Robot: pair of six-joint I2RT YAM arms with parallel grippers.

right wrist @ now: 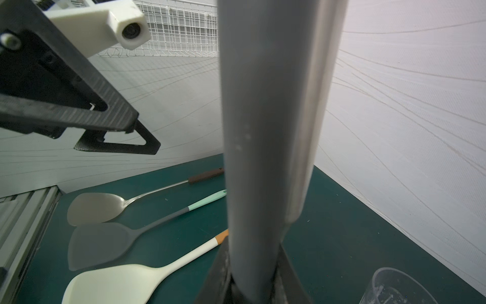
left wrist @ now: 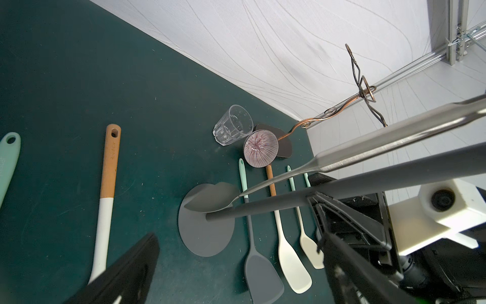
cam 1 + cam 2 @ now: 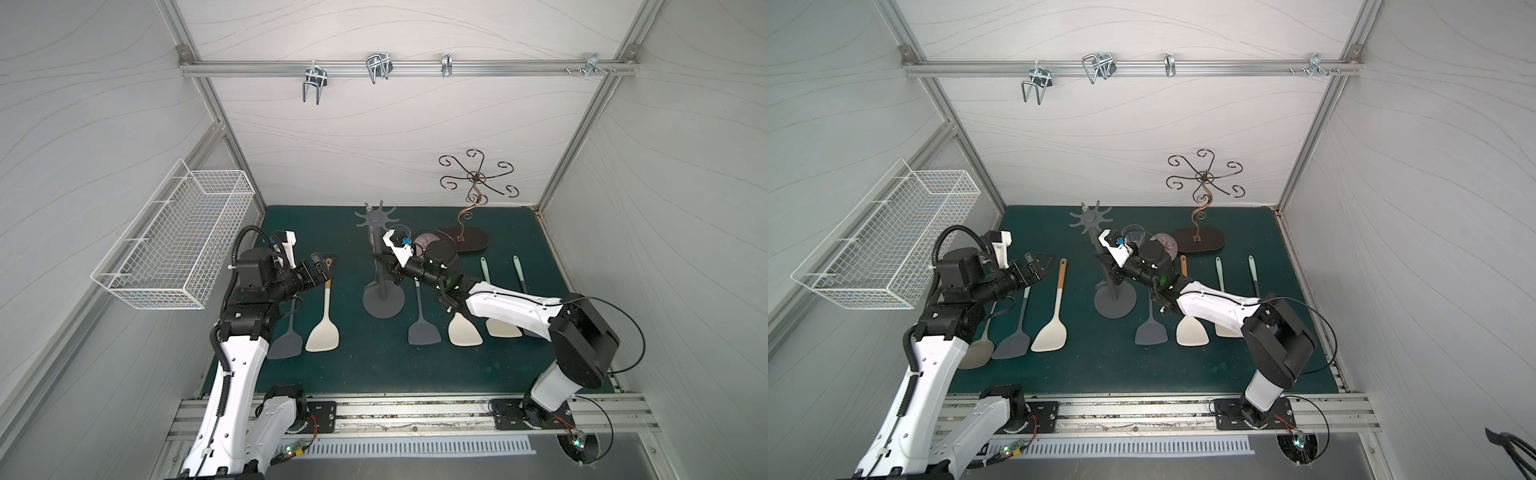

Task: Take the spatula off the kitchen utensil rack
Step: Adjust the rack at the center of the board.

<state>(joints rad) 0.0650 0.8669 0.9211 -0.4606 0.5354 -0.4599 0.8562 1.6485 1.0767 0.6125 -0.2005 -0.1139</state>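
**Right pincer closed on the rack's pole; spatula on the rack**

In both top views the kitchen utensil rack [image 3: 383,301] stands on the green mat [image 3: 374,370] at the centre of the frame, with its star crown toward the back wall. The steel spatula [image 2: 381,142] runs close alongside the pole, its blade just over the round base. In the top views it is only a thin sliver left of the pole, and its hook cannot be made out.

The right gripper [image 3: 384,269] reaches in from the right of the frame at mid-pole. The right wrist view shows its fingers [image 1: 219,279] pressed against the grey pole from either side, so it is closed on the pole, and the spatula's handle lies just outside the grip.

The left gripper [image 3: 326,267] is left of the rack and apart from it, spread wide with nothing between its jaws.

A cream spatula [image 3: 323,332] and others lie flat on the mat on either side of the base. A clear glass [image 2: 232,125] and a striped bowl [image 2: 260,148] sit behind.
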